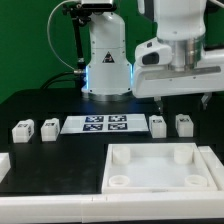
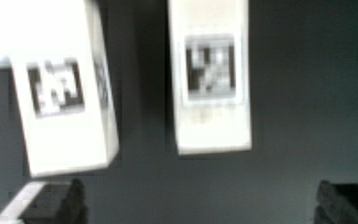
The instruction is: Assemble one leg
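Below the gripper (image 1: 182, 100), on the black table (image 1: 70, 150), two white legs are set side by side: the inner leg (image 1: 157, 124) just beside the marker board (image 1: 105, 124), the outer leg (image 1: 183, 123) toward the exterior view's right. Each is faced with a black-and-white square tag; no lettering can be read. The jaws are spread wide, nothing held — the dark fingertips (image 2: 43, 200) are seen apart from both legs.

Leg (image 2: 211, 120) white smooth plastic; table (image 1: 45, 105) matt black.

White leg (image 1: 157, 125), blk/wht sq tag (image 2: 208, 68)
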Robot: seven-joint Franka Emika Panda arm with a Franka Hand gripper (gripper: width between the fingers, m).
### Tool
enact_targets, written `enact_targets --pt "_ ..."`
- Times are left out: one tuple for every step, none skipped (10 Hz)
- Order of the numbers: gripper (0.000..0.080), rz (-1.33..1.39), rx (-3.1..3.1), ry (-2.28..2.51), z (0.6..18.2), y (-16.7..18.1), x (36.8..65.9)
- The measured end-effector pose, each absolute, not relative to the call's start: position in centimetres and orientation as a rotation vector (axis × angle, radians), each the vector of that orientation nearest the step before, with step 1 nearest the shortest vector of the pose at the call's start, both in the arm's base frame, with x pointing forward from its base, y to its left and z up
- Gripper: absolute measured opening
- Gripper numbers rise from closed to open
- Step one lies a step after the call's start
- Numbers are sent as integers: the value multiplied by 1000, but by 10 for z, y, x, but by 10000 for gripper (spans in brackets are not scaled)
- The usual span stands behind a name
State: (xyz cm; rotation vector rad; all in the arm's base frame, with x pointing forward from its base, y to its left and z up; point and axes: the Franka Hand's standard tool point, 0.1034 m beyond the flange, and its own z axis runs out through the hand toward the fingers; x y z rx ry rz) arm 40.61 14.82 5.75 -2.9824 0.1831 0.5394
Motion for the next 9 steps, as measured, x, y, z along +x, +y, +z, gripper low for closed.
enact_targets --pt "649 644 -2952 207 54 150 407" --pt "649 794 -2927 184 53 152 403" --pt "649 858 -2928 132 51 156 405" --pt "649 952 -2892 125 51 156 402" --pt "649 1058 -2855 125 50 154 400" --pt "649 1120 -2833 133 47 156 400" --pt "649 1127 -2844 171 42 160 395" --pt "649 1158 -2844 176 36 165 386" --pt "649 1188 -2831 197 29 168 381"
